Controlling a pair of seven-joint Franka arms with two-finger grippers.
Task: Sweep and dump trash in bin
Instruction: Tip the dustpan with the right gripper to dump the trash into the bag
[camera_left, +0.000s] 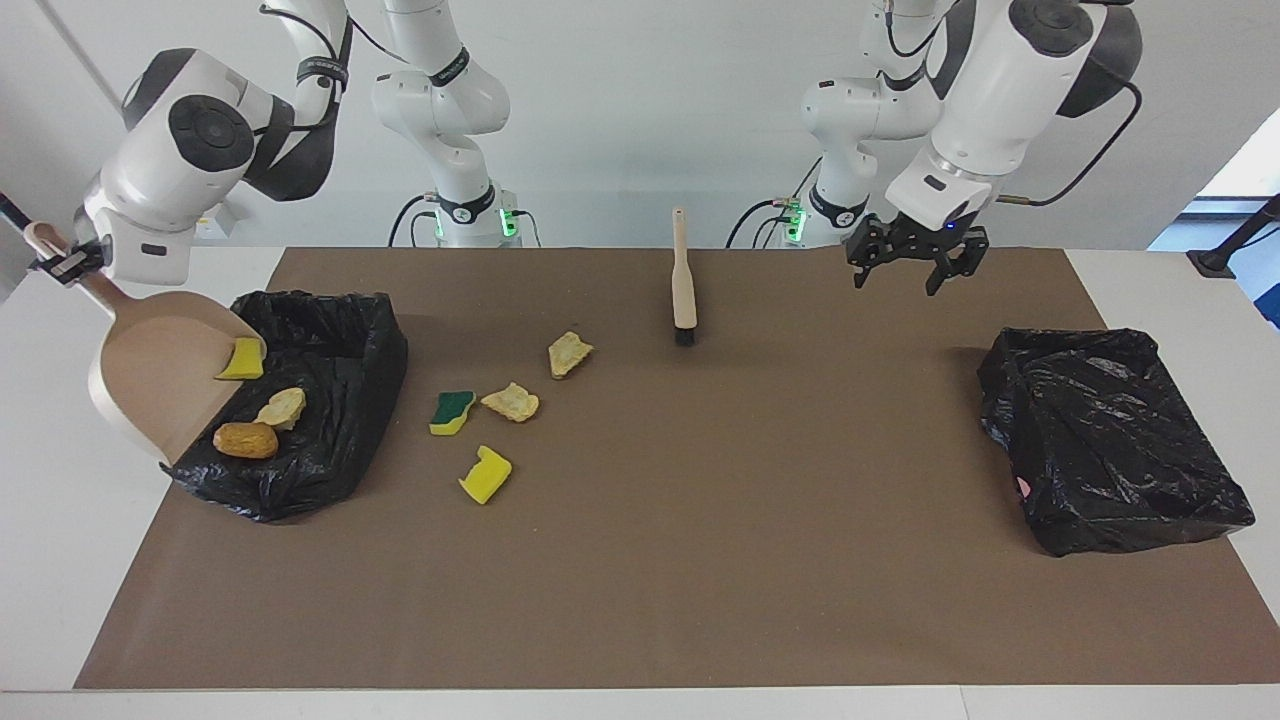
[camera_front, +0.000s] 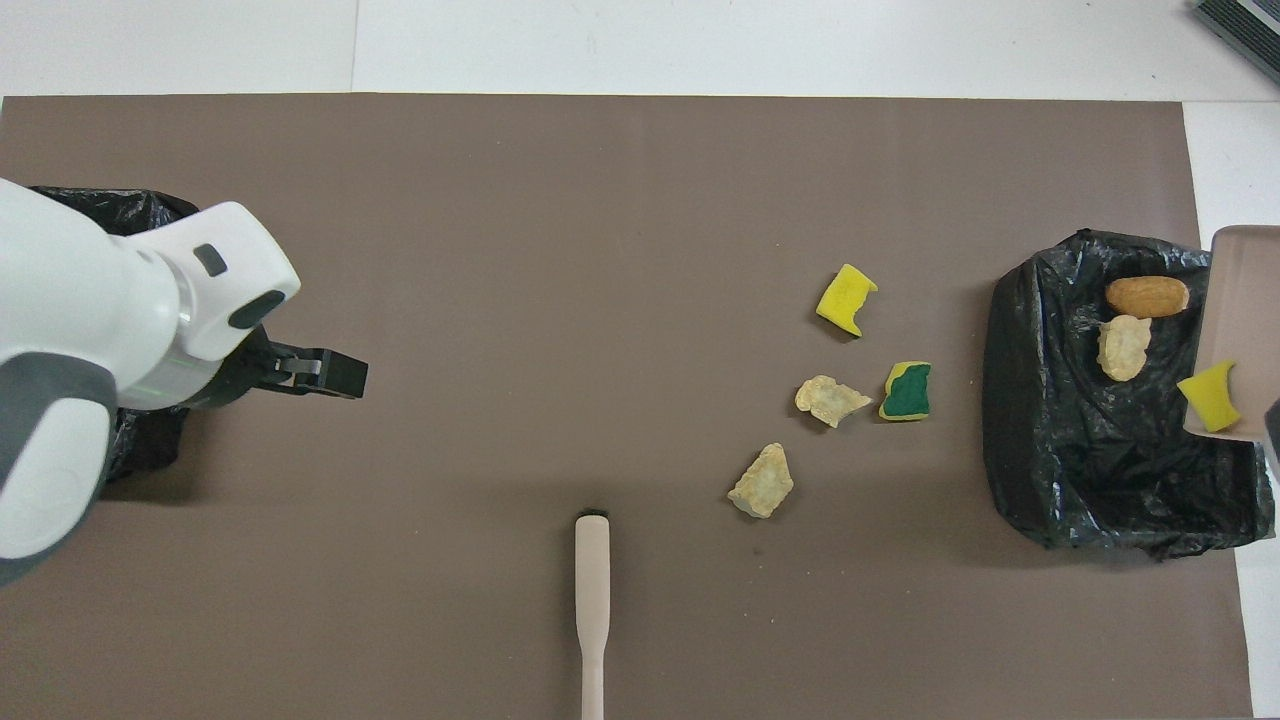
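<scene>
- Seven scraps of trash make up my scene. A golden-brown roll (camera_left: 245, 440) and a pale crusty chunk (camera_left: 281, 407) lie inside the black-lined bin (camera_left: 340, 400) at the right arm's end of the worktop (camera_left: 640, 560).
- A plain yellow sponge piece (camera_left: 241, 360) sits at the lip of the beige dustpan (camera_left: 150, 375), which is tipped steeply over that bin's edge.
- Four scraps lie on the brown mat beside the bin: a green-topped sponge (camera_left: 452, 411), a second pale chunk (camera_left: 511, 401) just beside it, a third chunk (camera_left: 569, 353) nearer to the robots, and a yellow sponge (camera_left: 486, 474) farther from them.
- My right pincer (camera_left: 60, 268) is pressed shut on the dustpan's handle, holding the pan up over the bin.
- My left pincer (camera_left: 915, 262) hangs spread wide and holding nothing, over the mat near the second black bin (camera_left: 1110, 440) at the left arm's end.
- The beige brush (camera_left: 684, 285) lies flat on the mat by the robots' edge, bristles pointing away from them, touched by neither pincer.
</scene>
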